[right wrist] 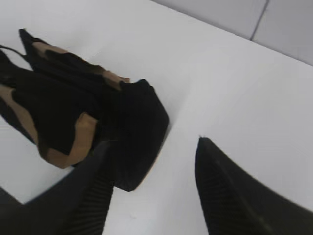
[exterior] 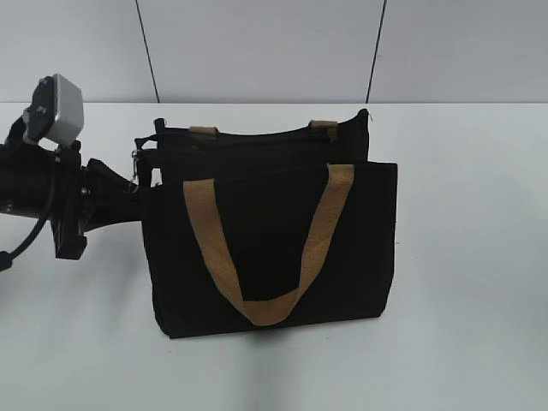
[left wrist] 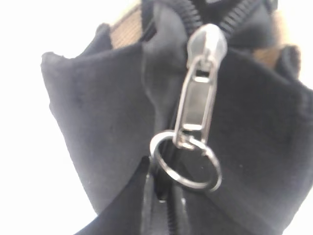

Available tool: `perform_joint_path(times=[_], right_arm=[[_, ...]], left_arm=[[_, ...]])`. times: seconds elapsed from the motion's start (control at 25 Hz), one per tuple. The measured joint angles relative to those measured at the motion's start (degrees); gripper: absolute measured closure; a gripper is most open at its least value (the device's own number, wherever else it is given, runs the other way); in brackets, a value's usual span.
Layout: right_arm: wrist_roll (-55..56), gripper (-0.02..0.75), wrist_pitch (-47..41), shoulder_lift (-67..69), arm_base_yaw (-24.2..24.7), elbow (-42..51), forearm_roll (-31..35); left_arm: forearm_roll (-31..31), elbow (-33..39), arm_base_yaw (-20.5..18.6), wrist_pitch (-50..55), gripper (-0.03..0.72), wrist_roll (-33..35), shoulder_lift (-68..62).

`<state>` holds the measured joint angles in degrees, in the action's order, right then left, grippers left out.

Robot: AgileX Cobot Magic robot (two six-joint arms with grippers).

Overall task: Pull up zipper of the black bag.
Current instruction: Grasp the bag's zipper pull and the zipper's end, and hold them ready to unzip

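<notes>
The black bag [exterior: 274, 248] stands upright on the white table, with its tan handle [exterior: 257, 300] hanging down the front. The zipper [exterior: 248, 139] runs along its top edge. Its silvery pull tab [left wrist: 198, 98] with a metal ring [left wrist: 186, 161] sits at the bag's left end [exterior: 135, 163]. Beyond the slider the two rows of teeth spread apart. My left gripper [exterior: 144, 184] is shut on the bag's end fabric just below the ring [left wrist: 161, 196]; the ring hangs free. My right gripper [right wrist: 152, 142] is open and empty above the table beside the bag's [right wrist: 132, 127] end; it is outside the exterior view.
The white table [exterior: 462, 300] spreads around the bag on all sides. A grey wall [exterior: 257, 43] with dark seams stands behind it. The left arm and its wrist camera [exterior: 56, 111] lie low along the left edge.
</notes>
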<state>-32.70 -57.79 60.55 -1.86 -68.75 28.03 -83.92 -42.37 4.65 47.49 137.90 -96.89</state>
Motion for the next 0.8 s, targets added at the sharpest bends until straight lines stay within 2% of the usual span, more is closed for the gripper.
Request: perform_joint_path(times=[0.28, 0.4, 0.64, 0.8], right_arm=[[0.53, 0.358, 4.37, 9.40, -18.67, -3.53, 0.13], [2.29, 0.362, 6.77, 14.96, -25.07, -6.24, 0.20], [7.15, 0.369, 8.53, 26.32, -33.31, -12.53, 0.31], [18.39, 0.391, 8.71, 31.77, -36.26, -14.04, 0.84]], left_arm=[[1.56, 0.00, 0.00, -0.17, 0.659, -0.87, 4.53], [3.21, 0.00, 0.00, -0.19, 0.659, -2.29, 5.85], [4.74, 0.00, 0.00, -0.31, 0.659, -3.45, 6.77], [4.90, 0.00, 0.00, -0.36, 0.659, -3.58, 6.77]])
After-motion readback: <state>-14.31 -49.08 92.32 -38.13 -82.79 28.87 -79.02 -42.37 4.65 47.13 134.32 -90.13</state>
